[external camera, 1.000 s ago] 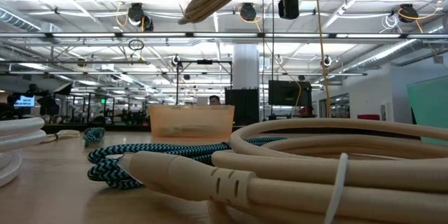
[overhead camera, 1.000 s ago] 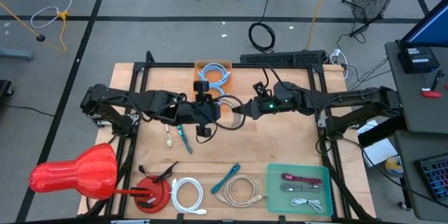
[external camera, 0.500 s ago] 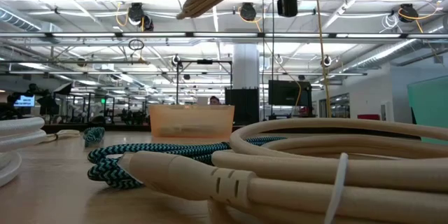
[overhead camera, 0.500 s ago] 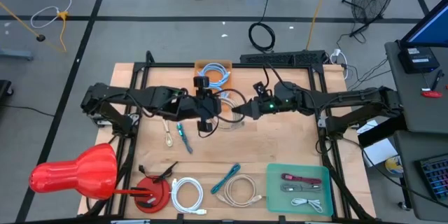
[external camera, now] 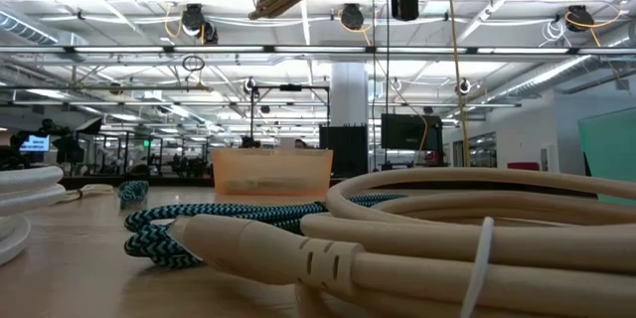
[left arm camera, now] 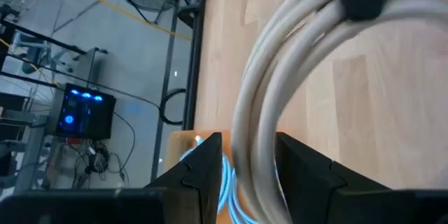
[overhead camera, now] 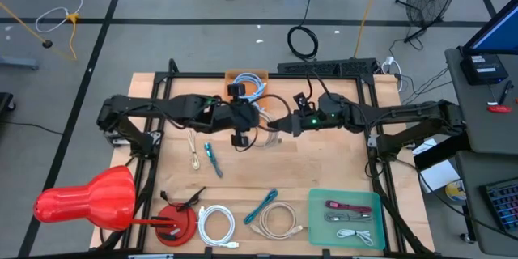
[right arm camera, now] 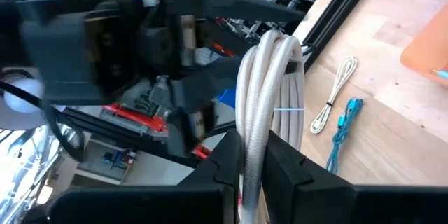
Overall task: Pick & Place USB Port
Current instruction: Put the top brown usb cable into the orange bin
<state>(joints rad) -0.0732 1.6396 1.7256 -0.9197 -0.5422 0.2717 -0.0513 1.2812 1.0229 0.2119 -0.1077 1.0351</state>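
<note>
Beige cable coil (overhead camera: pixel 271 129) — light, floppy; best gripped across bundled strands. Only right end effector (overhead camera: pixel 279 127) clamps it, left end effector is open around it, orange bin (overhead camera: pixel 231 77) at 12 o'clock

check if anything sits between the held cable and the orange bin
Nothing visible does. The coiled beige cable hangs above the table between the left tool and right tool; the small orange plastic bin, already holding a blue-white cable, lies just behind.

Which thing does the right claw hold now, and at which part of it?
Only the right claw holds one coiled beige cable above the table. It grips the coil's bundled strands; the left claw is open around the coil close by.
</note>
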